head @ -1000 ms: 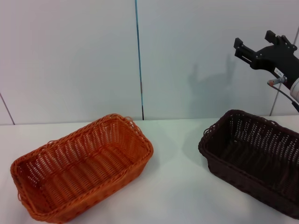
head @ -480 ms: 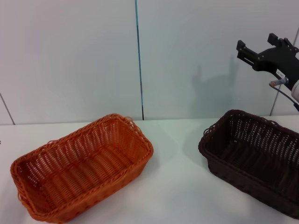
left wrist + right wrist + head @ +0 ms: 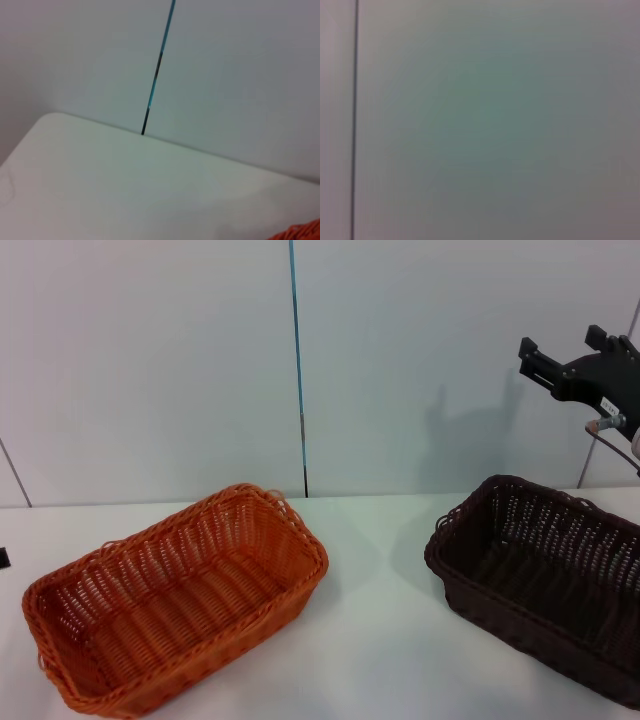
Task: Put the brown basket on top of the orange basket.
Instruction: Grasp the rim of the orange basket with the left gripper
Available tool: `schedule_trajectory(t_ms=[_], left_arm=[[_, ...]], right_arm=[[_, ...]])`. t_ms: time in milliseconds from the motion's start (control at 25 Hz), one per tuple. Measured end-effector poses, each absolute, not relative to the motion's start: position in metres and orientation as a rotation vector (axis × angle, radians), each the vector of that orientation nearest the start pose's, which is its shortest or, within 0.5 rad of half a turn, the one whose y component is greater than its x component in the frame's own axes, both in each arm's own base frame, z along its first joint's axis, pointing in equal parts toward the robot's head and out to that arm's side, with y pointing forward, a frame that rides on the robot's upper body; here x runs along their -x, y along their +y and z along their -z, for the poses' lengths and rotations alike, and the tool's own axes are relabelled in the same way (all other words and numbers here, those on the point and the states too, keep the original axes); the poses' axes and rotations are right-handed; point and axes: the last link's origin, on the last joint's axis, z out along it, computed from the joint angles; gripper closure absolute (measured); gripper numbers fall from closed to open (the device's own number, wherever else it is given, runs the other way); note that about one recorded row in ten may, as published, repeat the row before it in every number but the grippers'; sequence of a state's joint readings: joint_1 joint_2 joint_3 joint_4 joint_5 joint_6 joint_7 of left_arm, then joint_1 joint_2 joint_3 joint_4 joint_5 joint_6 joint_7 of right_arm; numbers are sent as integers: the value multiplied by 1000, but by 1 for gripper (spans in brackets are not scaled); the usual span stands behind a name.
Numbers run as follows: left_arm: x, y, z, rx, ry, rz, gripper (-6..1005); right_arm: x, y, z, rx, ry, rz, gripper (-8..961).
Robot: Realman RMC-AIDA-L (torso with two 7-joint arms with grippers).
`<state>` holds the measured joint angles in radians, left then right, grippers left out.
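1. Brown wicker, the brown basket (image 3: 545, 585) sat on the white tabletop (image 3: 375, 640) at the robot's right, empty and untouched, well apart from the orange basket (image 3: 175, 595) on the left.
2. Over the last second the right tool (image 3: 560, 352) drifted slightly down and toward the right edge of the head view, high above the brown basket's far end and against the wall (image 3: 150, 360); its two fingers stood spread with nothing between them.
3. Both baskets lay exactly where they had been, so the stacking had not begun.
4. The left tool showed only as a dark sliver at the head view's left edge; whether it was released or clenched could not be told.
5. Judged from this, the right arm was moving away rather than reaching, and a descent to the brown basket's rim was still needed.
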<state>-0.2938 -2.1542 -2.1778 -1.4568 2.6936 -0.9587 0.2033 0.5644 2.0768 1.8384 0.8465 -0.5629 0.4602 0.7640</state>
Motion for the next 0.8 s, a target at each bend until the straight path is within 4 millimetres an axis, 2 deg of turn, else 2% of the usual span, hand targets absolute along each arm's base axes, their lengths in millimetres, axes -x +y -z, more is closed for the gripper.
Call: schedule_trajectory(t_ms=[200, 800], left_arm=[[293, 374, -120, 1548, -1436, 134, 148], [297, 386, -104, 1604, -1557, 35, 153]], right_arm=[[-191, 463, -67, 545, -1888, 1477, 28], [-197, 467, -68, 592, -1891, 1518, 27]])
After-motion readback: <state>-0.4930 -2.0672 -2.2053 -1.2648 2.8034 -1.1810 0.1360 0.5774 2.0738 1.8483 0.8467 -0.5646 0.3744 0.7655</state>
